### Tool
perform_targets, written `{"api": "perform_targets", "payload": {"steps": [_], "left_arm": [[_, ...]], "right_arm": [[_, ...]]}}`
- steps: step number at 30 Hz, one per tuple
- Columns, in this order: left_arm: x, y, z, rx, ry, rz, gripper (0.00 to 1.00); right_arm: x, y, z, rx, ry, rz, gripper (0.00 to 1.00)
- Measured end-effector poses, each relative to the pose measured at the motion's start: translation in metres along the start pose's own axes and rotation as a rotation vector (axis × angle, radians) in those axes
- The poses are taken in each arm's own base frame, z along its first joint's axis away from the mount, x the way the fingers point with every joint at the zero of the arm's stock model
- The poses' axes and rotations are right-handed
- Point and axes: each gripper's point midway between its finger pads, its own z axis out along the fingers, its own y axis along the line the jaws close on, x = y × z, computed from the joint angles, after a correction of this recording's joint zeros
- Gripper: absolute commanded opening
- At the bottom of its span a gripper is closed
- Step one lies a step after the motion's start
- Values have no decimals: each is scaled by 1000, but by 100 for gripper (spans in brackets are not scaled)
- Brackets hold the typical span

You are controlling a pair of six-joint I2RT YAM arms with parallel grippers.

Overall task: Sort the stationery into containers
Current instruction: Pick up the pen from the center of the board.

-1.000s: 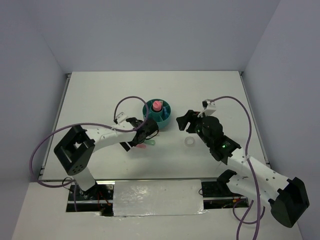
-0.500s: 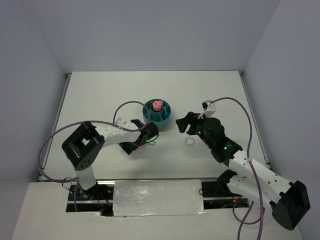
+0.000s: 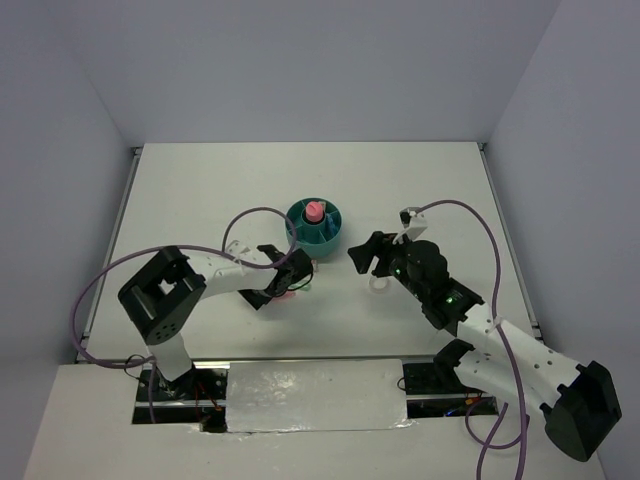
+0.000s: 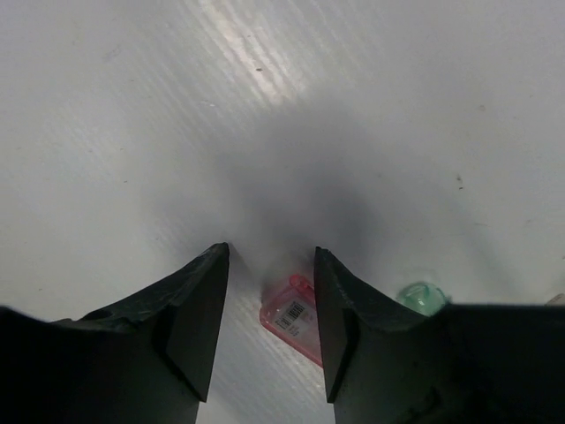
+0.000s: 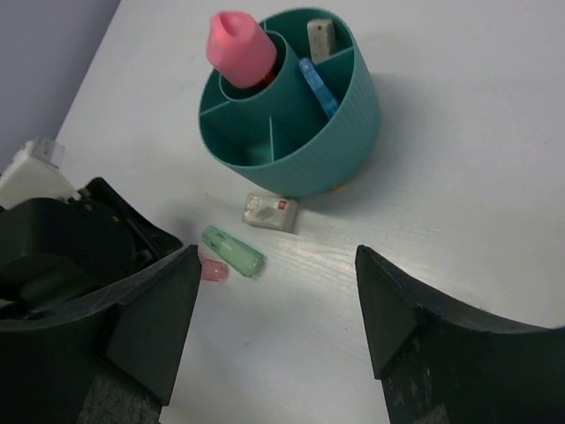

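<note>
left wrist showed the left hand [image 4: 269,256] spread, pink capsule [image 4: 294,318] at 6 o'clock; i'd centre it before pinching.

White table [image 3: 200,190] between pale lilac walls [image 3: 300,70]

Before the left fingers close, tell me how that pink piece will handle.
The pink piece looks small, so probably light; a nudge could skid it across the smooth table. Its glossy, labelled face may be slippery. The rounded end hints it could twist or roll if pinched off-centre.
</note>
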Motion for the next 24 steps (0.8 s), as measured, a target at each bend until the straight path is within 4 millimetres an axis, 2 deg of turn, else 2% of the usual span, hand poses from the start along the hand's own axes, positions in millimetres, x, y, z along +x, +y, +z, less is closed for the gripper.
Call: {"api": "perform_targets", "payload": {"steps": [4, 8, 9, 10, 15, 18, 24], "left_arm": [[0, 14, -3, 3, 7, 12, 63], [10, 26, -12, 31, 44, 32, 75], [12, 27, -15, 44, 56, 32, 97], [14, 27, -18, 53, 66, 41, 99], [19, 20, -25, 71, 92, 25, 99], [22, 8, -29, 96, 93, 31, 99], [26, -7, -52, 226, -19, 187, 99]], "right_arm": [[18, -6, 0, 2, 43, 5, 79], [21, -5, 0, -6, 53, 9, 79], [21, -4, 0, -9, 51, 9, 79], [20, -4, 0, -10, 49, 10, 79], [26, -7, 0, -8, 57, 11, 78], [29, -9, -3, -6, 62, 10, 78], [16, -3, -14, -37, 15, 5, 78]]}}
